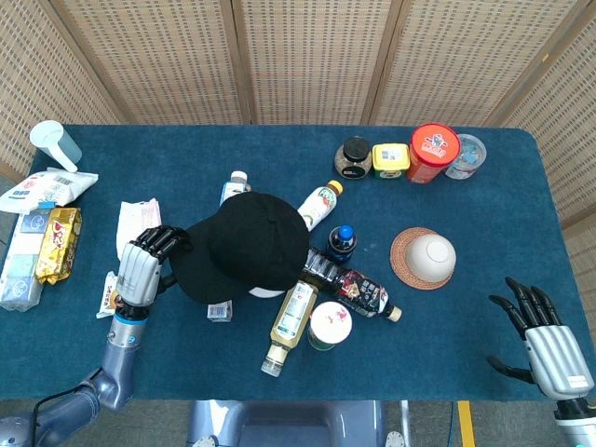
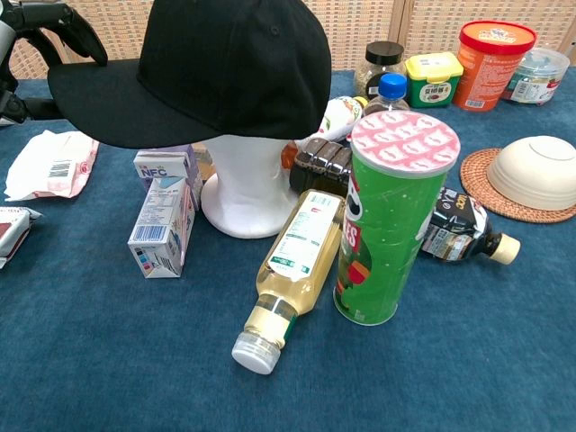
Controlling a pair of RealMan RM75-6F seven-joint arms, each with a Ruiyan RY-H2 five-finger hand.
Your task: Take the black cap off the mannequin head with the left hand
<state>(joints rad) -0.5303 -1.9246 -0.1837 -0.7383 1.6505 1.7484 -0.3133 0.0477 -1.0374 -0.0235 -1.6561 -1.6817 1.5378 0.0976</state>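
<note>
- Left hand [image 1: 140, 270] sits at the left of the head view, fingers curled over the brim edge of the cap [image 1: 250, 247] — it looks like a grip on the brim, thumb below and fingers above in the chest view.
- The cap is centre-left of the frame, on the mannequin head [image 2: 247, 189], whose white neck and base show under it in the chest view.
- The key relation: the crown lies to the right of the left hand, brim pointing left toward it, so the cap's long axis runs left to right, straight along the hand's pull line.
- My read: a lift and a draw to the left should bring the crown off the head.
- Right hand [image 1: 549, 349] is in the lower right corner, well apart, fingers spread and empty — the left is far nearer.
- A small carton [image 2: 162, 225] stands just under the brim; a low pull might clip it.
</note>
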